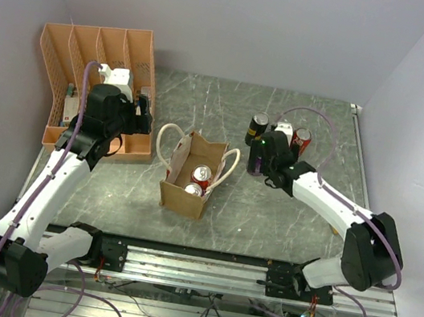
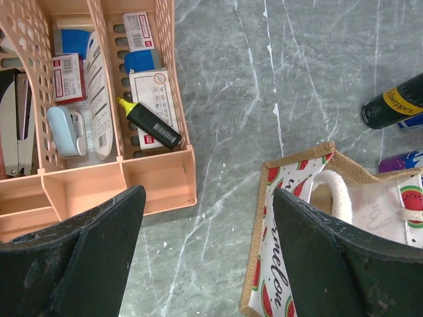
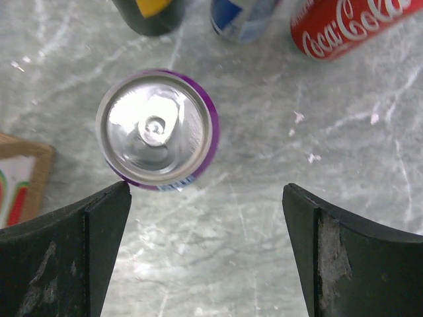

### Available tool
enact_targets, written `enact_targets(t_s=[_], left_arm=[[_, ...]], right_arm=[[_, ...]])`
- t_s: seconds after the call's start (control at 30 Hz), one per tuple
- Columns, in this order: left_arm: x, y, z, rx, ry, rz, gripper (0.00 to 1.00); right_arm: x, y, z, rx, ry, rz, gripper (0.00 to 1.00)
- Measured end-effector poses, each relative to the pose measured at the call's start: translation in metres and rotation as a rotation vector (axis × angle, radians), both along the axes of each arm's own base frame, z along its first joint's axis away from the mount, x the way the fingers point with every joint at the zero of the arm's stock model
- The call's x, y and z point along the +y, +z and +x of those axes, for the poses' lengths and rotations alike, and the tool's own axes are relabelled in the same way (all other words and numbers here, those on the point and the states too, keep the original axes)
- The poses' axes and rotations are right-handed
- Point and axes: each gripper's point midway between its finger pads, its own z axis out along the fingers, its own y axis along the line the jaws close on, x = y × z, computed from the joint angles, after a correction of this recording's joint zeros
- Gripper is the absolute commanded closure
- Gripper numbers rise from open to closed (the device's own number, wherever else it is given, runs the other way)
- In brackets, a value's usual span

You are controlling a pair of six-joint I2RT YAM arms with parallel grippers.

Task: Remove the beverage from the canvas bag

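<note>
1. Your right gripper (image 3: 205,191) hangs with its jaws wide apart above the purple can (image 3: 157,129). The can stands upright on the table (image 3: 264,251), touching neither finger. I'd judge it was parked beside the other cans (image 3: 350,26) to keep unpacked drinks together.
2. The canvas bag (image 1: 181,196) stands open mid-table between your arms. A red can (image 1: 202,175) sits inside, and a second beside it.
3. Your left gripper (image 2: 208,195) hangs spread and empty between the orange rack (image 2: 158,185) and the bag, touching neither.
</note>
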Motion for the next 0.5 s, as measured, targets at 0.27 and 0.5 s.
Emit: enact_targets(t_s=[0.27,0.5], left_arm=[[-0.001,0.000,0.000,0.000,-0.003,-0.005,0.11],[-0.001,0.002,-0.001,-0.006,-0.002,-0.006,0.11]], right_arm=[[-0.001,0.038,-0.014,-0.045,0.037,0.044,0.03],[0.018,0.116,0.001,-0.222,0.046,0.177,0.05]])
